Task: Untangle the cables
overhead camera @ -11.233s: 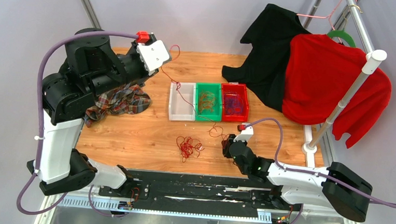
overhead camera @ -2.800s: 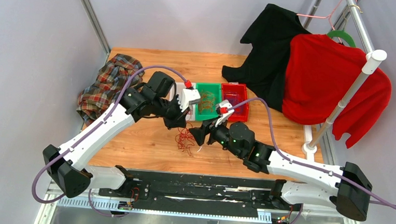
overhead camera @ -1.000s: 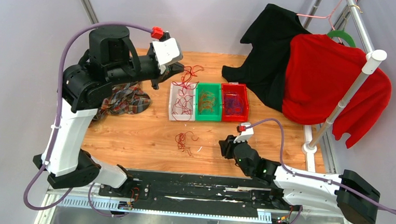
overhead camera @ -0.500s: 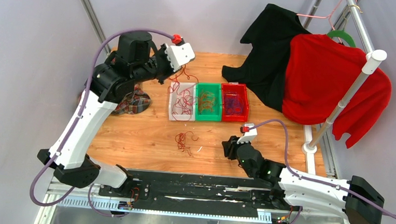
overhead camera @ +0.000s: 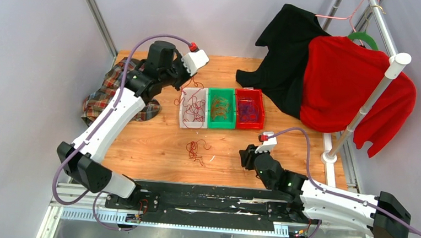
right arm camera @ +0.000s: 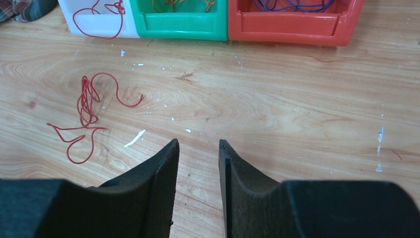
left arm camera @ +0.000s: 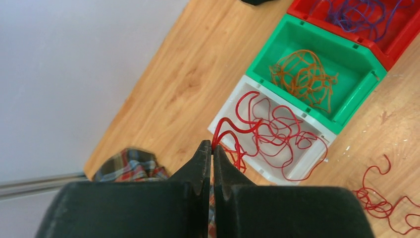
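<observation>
**wirenut:** Biggest worry imo: the left gripper (left arm camera: 212, 146) is pinched shut on a red cable (left arm camera: 270, 124) at a corner of the white bin (overhead camera: 192, 125). The rest of that strand lies looped in the bin, with bits over the rim. If the arm pulls off without letting go, I reckon it drags the lot back out, maybe tips the bin.

**bodger:** Smaller risk: the right gripper (right arm camera: 198, 144) is open and empty, low over the worktop (overhead camera: 151, 143), off to the right of the loose red tangle (right arm camera: 86, 101). A grab there could snag several loops at once.

**wirenut:** Counts?

**bodger:** Two arms. Three garments: red (overhead camera: 348, 83), black (overhead camera: 289, 52), plaid (overhead camera: 102, 96). Three bins: white, a green bin (right arm camera: 181, 26) with orange cables (left arm camera: 302, 77), and a red bin (right arm camera: 292, 27) with purple-blue cables (left arm camera: 356, 10). One loose clump. Single strands, can't count.
</observation>
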`<state>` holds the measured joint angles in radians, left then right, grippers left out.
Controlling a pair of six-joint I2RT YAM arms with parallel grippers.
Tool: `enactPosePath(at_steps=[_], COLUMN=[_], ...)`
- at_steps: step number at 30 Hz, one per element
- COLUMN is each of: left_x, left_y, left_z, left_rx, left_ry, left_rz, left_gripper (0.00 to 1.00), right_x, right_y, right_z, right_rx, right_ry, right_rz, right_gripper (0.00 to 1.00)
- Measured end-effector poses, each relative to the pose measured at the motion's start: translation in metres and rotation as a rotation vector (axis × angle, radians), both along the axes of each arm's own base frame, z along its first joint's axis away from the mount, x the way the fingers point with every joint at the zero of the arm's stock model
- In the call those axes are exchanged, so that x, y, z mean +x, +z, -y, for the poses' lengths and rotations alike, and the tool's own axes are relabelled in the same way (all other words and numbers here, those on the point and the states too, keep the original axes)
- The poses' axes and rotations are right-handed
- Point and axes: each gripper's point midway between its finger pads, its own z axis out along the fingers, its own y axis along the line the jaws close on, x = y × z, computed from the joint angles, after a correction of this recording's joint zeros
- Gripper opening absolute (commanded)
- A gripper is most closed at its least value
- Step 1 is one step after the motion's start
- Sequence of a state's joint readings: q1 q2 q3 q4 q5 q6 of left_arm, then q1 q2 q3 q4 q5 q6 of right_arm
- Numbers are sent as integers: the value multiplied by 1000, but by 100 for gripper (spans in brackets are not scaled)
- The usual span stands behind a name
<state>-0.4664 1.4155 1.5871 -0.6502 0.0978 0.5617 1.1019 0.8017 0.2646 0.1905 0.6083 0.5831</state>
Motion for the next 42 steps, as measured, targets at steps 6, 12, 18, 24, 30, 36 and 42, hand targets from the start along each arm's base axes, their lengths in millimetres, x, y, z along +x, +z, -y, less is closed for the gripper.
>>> enactPosePath(at_steps=[6, 12, 18, 24, 30, 36, 42], left_x=[9, 26, 28, 20, 16, 2, 17], left_y=[-32, -51, -90, -121, -143, -165, -172], left_z=[11, 11, 7, 3, 17, 46, 33], left_rx=[-22, -3, 41, 75, 38, -14, 47], left_ry=[-8, 33, 58, 58, 35, -4, 68], left_rz=[-50, -55, -123, -189, -276, -376, -298], left_gripper=[0, 0, 0, 1, 1, 0, 1], right_x=[0, 0, 0, 0, 0, 0, -1], right_y=[1, 4, 5, 3, -1, -4, -6], right_z=[4, 9, 11, 13, 13, 14, 15], right_rx=[-5, -3, -5, -13, -30, -43, -50], right_ry=[-10, -22, -29, -33, -34, -34, -34], right_rz=[3, 10, 13, 9, 1, -6, -9], right_gripper=[36, 37, 37, 37, 37, 37, 38])
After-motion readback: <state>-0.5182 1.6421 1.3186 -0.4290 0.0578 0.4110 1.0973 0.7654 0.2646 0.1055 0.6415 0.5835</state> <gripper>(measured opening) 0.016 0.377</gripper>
